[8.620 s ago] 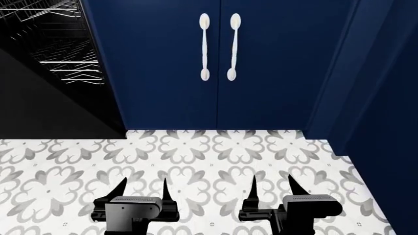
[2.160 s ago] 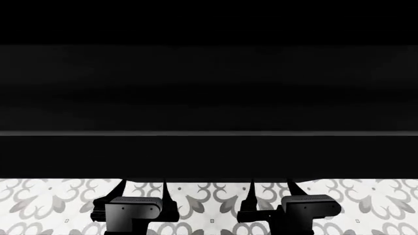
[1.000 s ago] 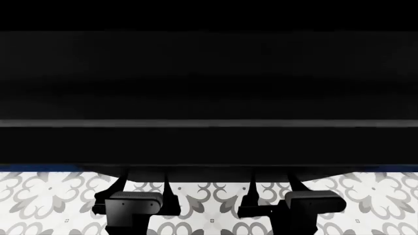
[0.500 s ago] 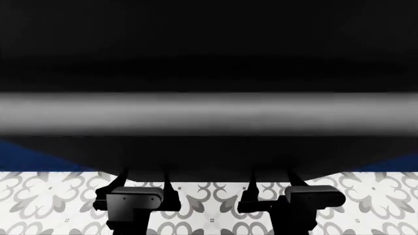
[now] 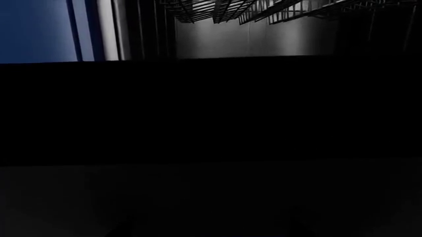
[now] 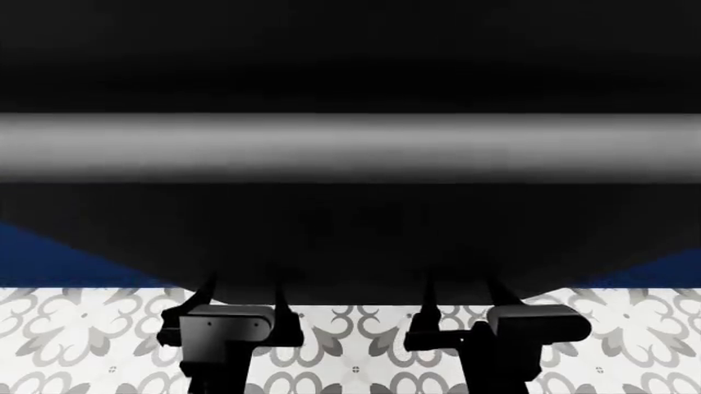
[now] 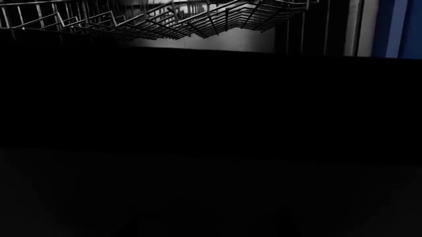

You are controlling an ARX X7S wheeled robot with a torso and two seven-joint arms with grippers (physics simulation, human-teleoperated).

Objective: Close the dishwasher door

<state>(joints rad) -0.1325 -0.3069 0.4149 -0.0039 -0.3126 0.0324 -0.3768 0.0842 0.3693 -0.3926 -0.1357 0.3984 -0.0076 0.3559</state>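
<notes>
The dishwasher door (image 6: 350, 238) spans the whole head view, walling off everything beyond it. Both grippers' fingertips disappear under its near edge, so upward travel there lifts the door. Below that edge, the patterned floor (image 6: 350, 353) lies open. Beyond the door, wire racks (image 7: 165, 19) fill the cavity.

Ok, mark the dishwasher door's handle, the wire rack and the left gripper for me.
dishwasher door handle (image 6: 350, 148), head view: middle of the grey bar.
wire rack (image 7: 171, 19), right wrist view: wires of its underside.
left gripper (image 6: 243, 308), head view: between its fingertips, which meet the door's lower edge.
</notes>
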